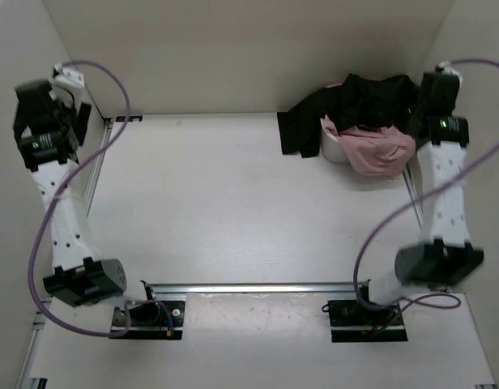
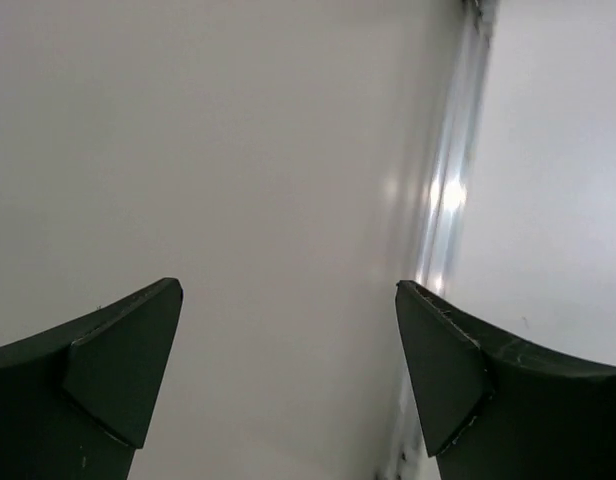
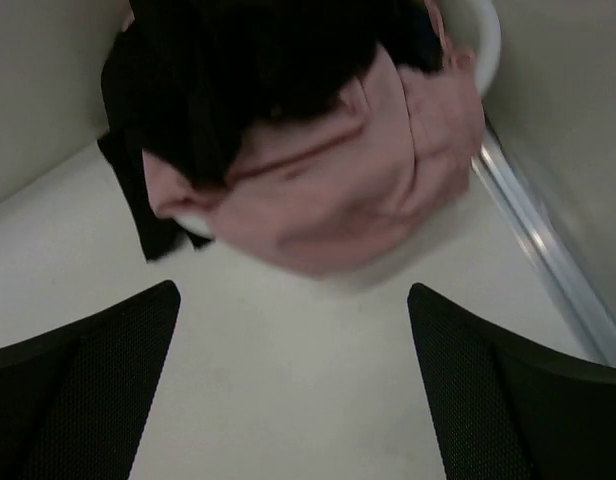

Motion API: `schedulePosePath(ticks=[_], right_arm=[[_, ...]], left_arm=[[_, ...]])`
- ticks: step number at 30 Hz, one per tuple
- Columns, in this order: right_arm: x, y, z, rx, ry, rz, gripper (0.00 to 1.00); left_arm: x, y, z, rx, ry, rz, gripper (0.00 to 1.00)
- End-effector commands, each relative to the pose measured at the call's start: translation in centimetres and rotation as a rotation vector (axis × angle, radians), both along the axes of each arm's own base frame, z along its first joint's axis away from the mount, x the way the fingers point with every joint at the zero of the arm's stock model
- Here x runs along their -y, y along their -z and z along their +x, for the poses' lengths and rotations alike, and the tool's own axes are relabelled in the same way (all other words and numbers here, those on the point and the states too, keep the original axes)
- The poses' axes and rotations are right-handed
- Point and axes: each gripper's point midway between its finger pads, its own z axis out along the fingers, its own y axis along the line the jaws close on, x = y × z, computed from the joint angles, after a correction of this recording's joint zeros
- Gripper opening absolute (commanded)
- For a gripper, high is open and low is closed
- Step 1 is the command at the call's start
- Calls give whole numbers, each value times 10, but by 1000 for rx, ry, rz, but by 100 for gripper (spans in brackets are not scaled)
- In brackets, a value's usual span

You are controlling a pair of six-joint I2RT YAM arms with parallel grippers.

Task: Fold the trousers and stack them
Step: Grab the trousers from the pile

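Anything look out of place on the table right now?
Yes: the black trousers are bunched up with a pink garment over a white tub in the far right corner, one part spilling over the rim onto the table. Nothing is laid flat.

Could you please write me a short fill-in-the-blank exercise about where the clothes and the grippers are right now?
1. The trousers are heaped with a ____ garment in a white container.
2. That heap sits in the far ____ corner of the table.
3. The left gripper and the right gripper both have their jaws ____.
Missing words: pink; right; open.
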Motion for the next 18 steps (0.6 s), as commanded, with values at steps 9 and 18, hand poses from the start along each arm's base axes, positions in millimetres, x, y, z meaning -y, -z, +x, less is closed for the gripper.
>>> schedulePosePath(ticks=[9,18], right_arm=[[38,76,234,30,-15,-49,99],[41,95,255,85,-30,-42,33]], left_arm=[[93,38,73,-39,321,-144,99],[135,116,86,-251,352,-253,89]])
